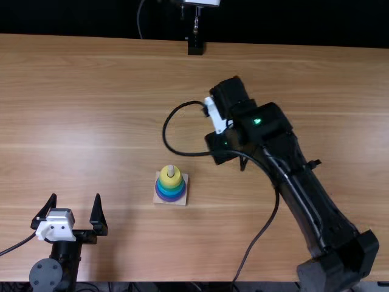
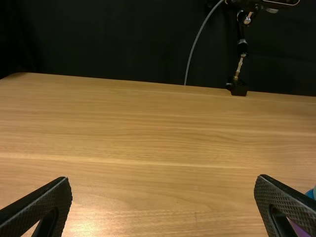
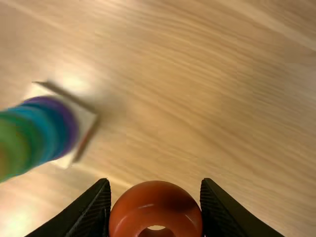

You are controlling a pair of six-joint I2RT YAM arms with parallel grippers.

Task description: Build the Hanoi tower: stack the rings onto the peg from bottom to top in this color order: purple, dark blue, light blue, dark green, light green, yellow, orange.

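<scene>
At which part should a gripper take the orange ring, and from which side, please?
By its outer wall, one finger at each opposite side, as the right gripper holds the orange ring. I would come from above: its round, bulging outside offers grip, and this should leave the central hole free for the peg.

This looks like a robotics lab or test bench: a left arm (image 1: 65, 258) and a right arm (image 1: 292, 182), both black and jointed, stand at a wide wooden table (image 1: 91, 121). Behind it are a black backdrop (image 1: 79, 18), a thin cable (image 1: 138, 18) and a small metal stand (image 1: 195, 47) at the far edge.
</scene>
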